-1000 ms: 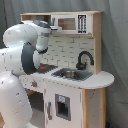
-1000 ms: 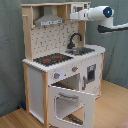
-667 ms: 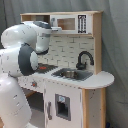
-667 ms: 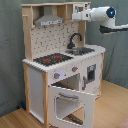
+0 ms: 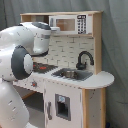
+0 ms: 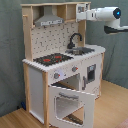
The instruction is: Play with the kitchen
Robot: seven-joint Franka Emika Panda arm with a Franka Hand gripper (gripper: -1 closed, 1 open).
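One white robot arm [image 6: 102,13] reaches the top shelf of the tall white-and-wood toy kitchen [image 6: 60,70], its pincer hidden so I cannot tell its state, and pushing further could tip the kitchen.

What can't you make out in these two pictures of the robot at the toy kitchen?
- The pincer: in the first exterior view the arm's own links cover it; in the second exterior view the microwave shelf hides the arm's tip.
- Hob: in the first exterior view the arm blocks most of it.
- Oven interior: in the second exterior view the open oven door screens it.
- Microwave buttons: too small to read.
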